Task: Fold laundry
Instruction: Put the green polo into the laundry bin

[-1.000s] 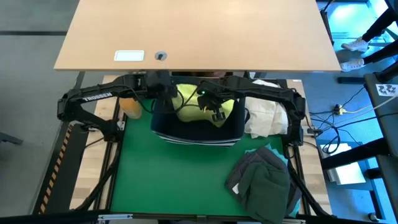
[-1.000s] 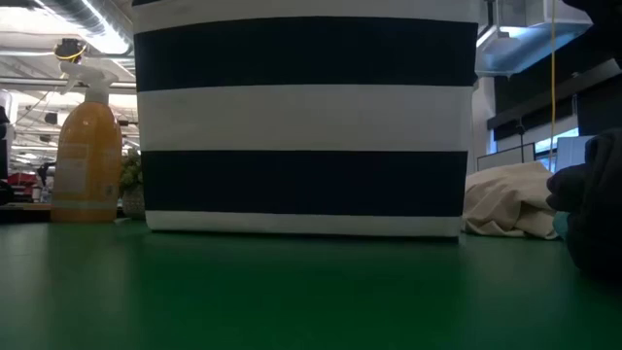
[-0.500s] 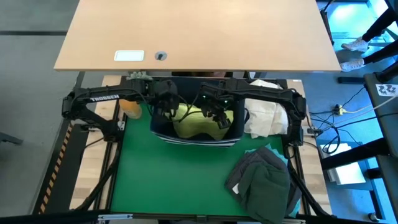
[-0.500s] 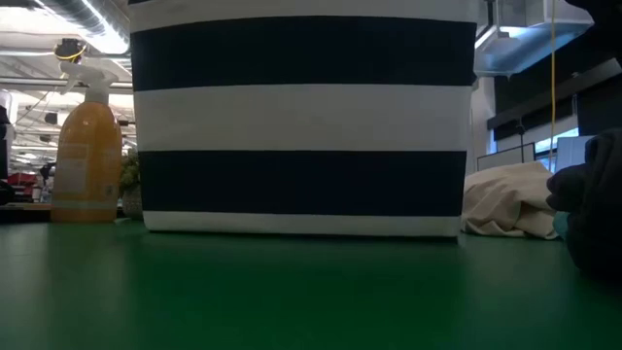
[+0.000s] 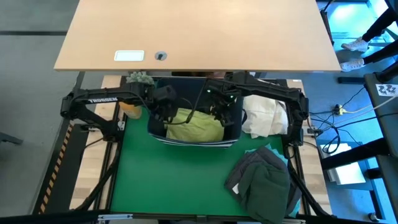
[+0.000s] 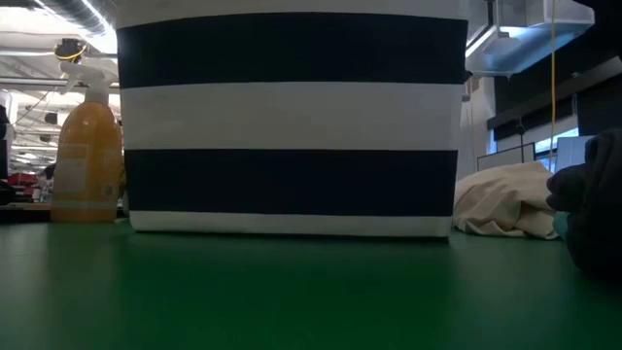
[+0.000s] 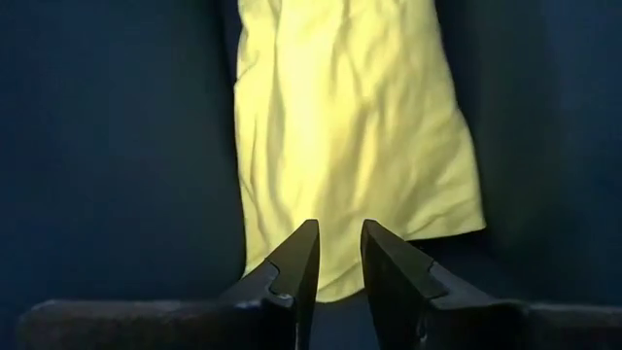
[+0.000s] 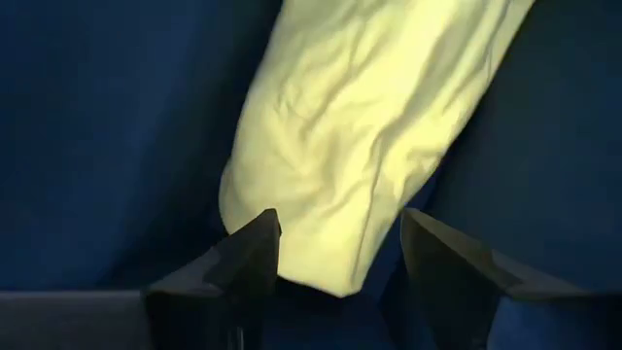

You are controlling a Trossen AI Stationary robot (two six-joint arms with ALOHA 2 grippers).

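- The yellow-green shirt (image 5: 194, 126) lies folded inside the navy bin (image 5: 231, 136) at the back of the green worktop (image 5: 174, 180).
- The left pincer (image 7: 337, 261) hangs over the shirt with its tips a narrow gap apart, pinching nothing.
- The right pincer (image 8: 338, 255) is spread wider above the shirt's other end, also empty.
- The step in hand looks like letting the shirt go into the bin, though the overhead view hides the tips.
- To do it well, lift both pincers straight up so no cloth snags.
- More garments (image 5: 264, 180) lie heaped near the worktop's right front corner, beside the cream bundle (image 5: 264, 118).
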